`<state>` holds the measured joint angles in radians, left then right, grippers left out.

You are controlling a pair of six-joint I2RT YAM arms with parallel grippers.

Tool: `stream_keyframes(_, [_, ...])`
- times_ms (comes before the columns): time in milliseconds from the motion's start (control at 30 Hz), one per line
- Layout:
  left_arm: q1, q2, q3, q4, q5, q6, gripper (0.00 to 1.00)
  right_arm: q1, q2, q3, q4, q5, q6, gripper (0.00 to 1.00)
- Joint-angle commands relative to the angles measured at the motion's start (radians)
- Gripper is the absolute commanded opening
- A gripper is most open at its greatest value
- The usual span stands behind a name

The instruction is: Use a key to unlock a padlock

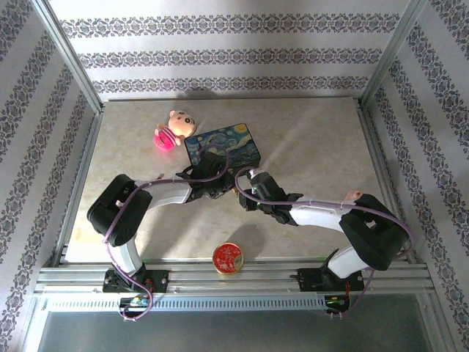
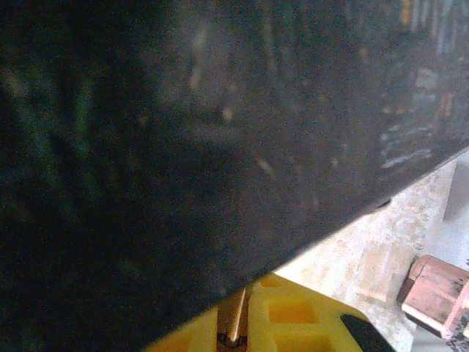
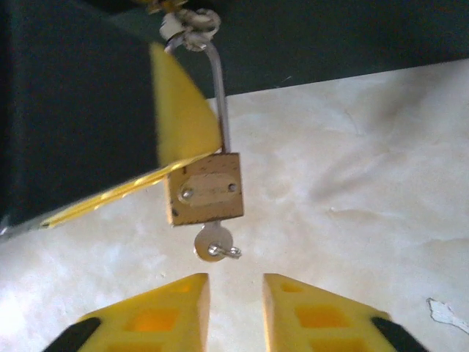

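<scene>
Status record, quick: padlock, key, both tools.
padlock: hangs by its shackle from the painted box; locked or not, cannot tell
key: in the keyhole, nothing gripping it
right tool: open, facing the key, not touching it
left tool: one finger at the padlock's side; nearly shut

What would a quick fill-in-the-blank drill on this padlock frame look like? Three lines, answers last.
1. A small silvery ____ sticks out of the underside of the padlock.
2. The right tool, just short of the padlock, stands ____ and holds nothing.
3. In the top view, the plush toy beside the painted box is coloured ____.
Missing words: key; open; pink.
</scene>
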<state>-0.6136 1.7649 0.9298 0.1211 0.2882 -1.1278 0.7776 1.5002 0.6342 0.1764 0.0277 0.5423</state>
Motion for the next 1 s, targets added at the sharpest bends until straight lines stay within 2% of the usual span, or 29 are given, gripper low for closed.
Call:
stream_keyframes(0, [0.009,0.005,0.006,-0.086,0.039,-0.038,0.13,0.038,-0.018,0.040,-0.068,0.100,-0.072,0.30])
stream_keyframes(400, [0.014,0.014,0.018,-0.091,0.063,-0.044,0.13,0.091,0.057,0.132,-0.156,0.202,-0.129,0.32])
stream_keyframes(967, [0.015,0.015,0.007,-0.079,0.068,-0.045,0.13,0.110,0.150,0.163,-0.151,0.202,-0.161,0.32])
